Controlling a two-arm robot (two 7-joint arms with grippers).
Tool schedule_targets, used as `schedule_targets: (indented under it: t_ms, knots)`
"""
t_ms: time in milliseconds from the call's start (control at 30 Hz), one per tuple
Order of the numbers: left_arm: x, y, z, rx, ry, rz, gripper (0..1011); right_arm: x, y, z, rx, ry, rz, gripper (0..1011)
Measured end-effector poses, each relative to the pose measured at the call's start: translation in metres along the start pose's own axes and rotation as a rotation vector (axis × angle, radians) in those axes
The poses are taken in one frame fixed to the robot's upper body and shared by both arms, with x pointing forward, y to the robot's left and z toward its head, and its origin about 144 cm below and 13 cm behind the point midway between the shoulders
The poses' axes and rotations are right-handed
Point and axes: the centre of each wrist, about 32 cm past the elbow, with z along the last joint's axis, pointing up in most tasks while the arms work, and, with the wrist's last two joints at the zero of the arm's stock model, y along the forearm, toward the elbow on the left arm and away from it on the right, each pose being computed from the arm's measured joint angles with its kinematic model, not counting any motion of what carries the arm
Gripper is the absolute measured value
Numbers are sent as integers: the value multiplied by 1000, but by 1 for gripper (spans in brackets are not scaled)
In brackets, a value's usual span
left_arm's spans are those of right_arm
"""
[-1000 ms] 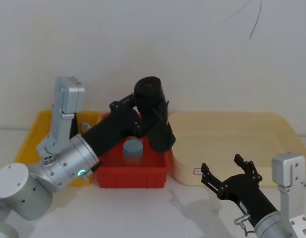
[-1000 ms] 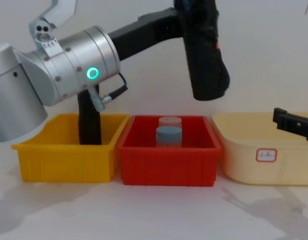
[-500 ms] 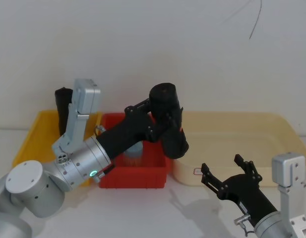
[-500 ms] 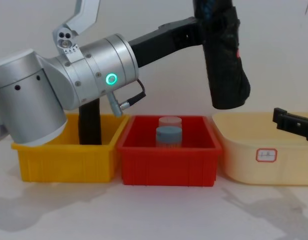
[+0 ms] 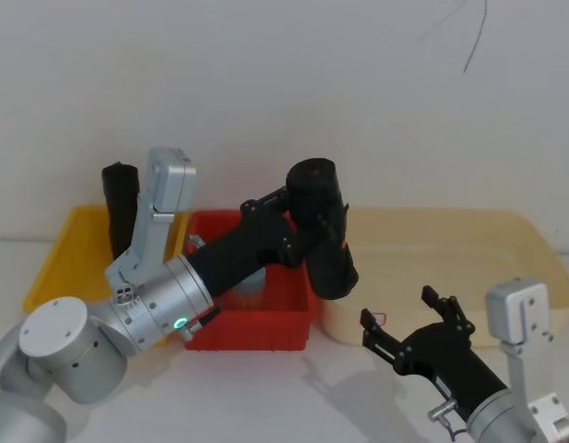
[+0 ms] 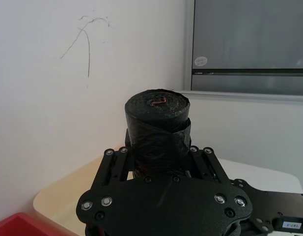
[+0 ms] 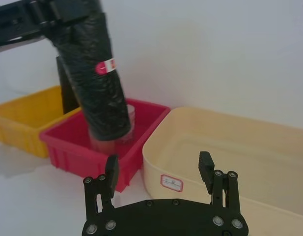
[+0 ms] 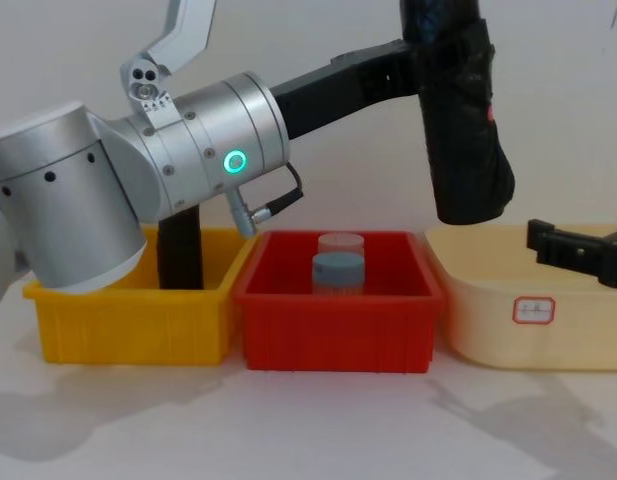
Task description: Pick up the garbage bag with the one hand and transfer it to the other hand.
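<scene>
The bag [image 8: 466, 130] is up in the air, clamped between the 2 fingers of the left hand [image 6: 158, 150]. The hand grips it round its upper part. The roll's top stands above the fingers and its lower end slants down and away from them. A small red label [image 7: 108, 65] sits on its side.

Below the left hand, the bag's lower end hangs over where the red bin [image 8: 338, 335] meets the cream tub [image 8: 488, 330]. 2 jars [image 8: 338, 272] stand in the red bin.

The right hand [image 7: 158, 169] is lower and to the right of the left hand, well apart from the bag. Its fingers are spread wide and hold nothing. It hovers over the table [image 8: 288, 420] by the tub.

To the left hand's left is a yellow bin [image 8: 128, 335] with another black roll [image 5: 120, 203] standing in it.
</scene>
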Motion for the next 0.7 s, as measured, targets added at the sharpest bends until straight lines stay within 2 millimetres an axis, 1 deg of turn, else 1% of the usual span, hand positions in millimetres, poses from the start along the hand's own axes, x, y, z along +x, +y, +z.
schedule_targets:
  t_ms: [333,700]
  knots:
    - [0,-1,-1,1,3,-4,473,-3,5,12,-58,-100,59,1001]
    - [0,-2,-1,3,6,-6,473,-8,16,26,-106,-195,106,1000]
